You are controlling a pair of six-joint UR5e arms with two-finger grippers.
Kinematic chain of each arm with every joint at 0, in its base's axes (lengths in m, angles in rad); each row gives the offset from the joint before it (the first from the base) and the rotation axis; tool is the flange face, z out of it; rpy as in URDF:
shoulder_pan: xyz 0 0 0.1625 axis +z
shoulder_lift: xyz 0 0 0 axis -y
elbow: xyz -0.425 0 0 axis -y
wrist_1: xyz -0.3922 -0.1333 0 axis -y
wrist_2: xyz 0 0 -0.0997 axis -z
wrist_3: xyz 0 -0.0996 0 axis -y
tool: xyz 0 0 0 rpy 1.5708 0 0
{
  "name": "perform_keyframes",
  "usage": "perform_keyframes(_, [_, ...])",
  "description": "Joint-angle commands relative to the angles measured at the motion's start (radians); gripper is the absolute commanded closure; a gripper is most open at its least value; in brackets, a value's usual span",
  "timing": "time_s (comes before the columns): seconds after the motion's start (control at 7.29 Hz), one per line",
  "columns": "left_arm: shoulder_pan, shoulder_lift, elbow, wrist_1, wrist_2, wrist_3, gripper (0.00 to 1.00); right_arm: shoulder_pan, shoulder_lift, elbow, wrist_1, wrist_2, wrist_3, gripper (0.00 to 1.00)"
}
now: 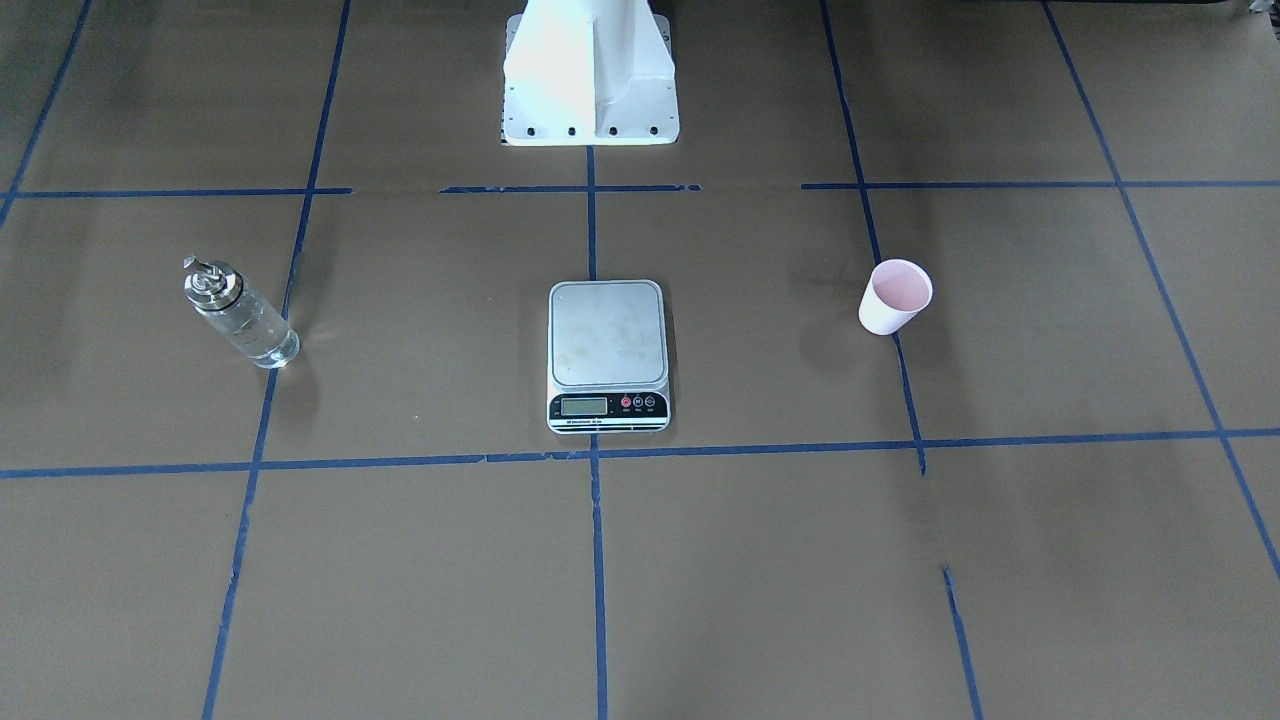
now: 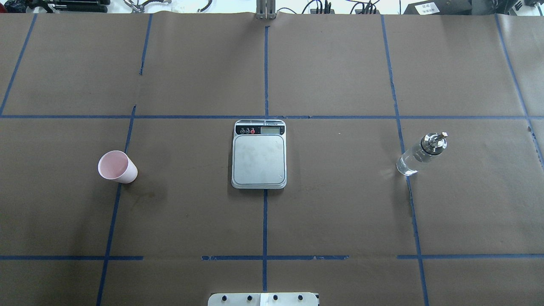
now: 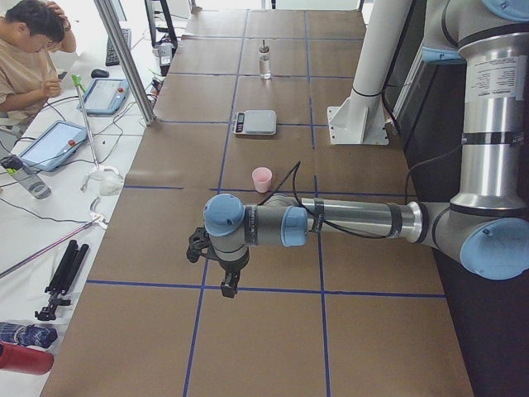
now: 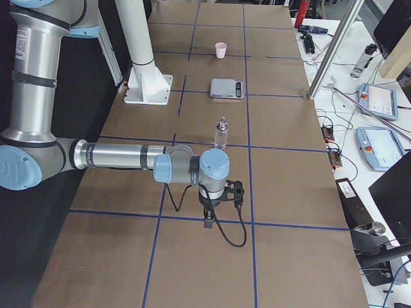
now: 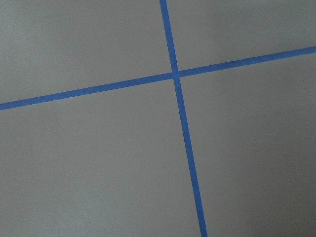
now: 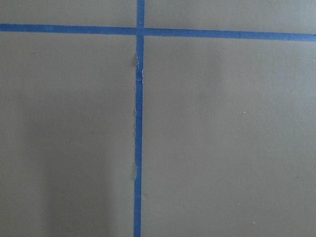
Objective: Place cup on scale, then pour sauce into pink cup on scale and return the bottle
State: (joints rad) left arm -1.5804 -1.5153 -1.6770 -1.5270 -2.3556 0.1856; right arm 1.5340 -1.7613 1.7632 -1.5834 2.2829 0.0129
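**Nothing touched yet: both arms hang far from cup and bottle**

Front-facing view: the scale (image 1: 607,335) lies in the middle of the table (image 1: 760,560) with its platform bare. The pink cup (image 1: 895,297) stands upright to one side and the glass bottle (image 1: 240,315) to the other, each well apart from the scale. Neither pincer shows here.

Overhead view: the same row of three, again with no pincer in sight.

Left side view: the left pincer (image 3: 227,285) hangs low over bare table and points down. The cup stands beyond it, well apart, then the scale, and the bottle is farthest. I cannot tell how wide it is open; nothing appears to be in it.

Right side view: the right pincer (image 4: 209,221) hangs the same way. The bottle stands beyond it, then the scale, then the cup. Its opening cannot be told either.

Wrist views: only brown table and blue tape (image 5: 174,74) under each pincer.

Risks, as I judge them: the paper cup is light, so a hard squeeze could crush it and a grazing finger could tip it. Set near the platform's edge, it could be knocked off during pouring. The smooth glass may slip in a loose hold, and the clear liquid makes overfilling hard to notice.
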Motion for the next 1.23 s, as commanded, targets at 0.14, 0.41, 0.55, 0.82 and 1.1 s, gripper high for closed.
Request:
perform_keyframes(0.14, [0.005,-0.002,0.005,-0.005,-0.004,0.0,0.0,0.0,0.0,0.002,0.005,0.01,-0.004,0.0])
perform_keyframes(0.41, [0.011,-0.003,-0.006,-0.018,-0.001,0.005,0.0,-0.005,0.003,0.004,0.005,0.079,-0.004,0.0])
perform_keyframes(0.55, [0.011,-0.002,-0.007,-0.077,-0.01,0.003,0.0,-0.008,0.014,0.004,0.017,0.081,-0.002,0.0])
perform_keyframes(0.82, [0.01,-0.014,-0.01,-0.204,-0.046,0.002,0.0,-0.021,0.028,0.006,0.223,0.095,0.007,0.0])
perform_keyframes(1.1, [0.013,-0.031,0.002,-0.541,-0.047,-0.003,0.0,-0.021,0.061,-0.011,0.4,0.093,0.016,0.0])
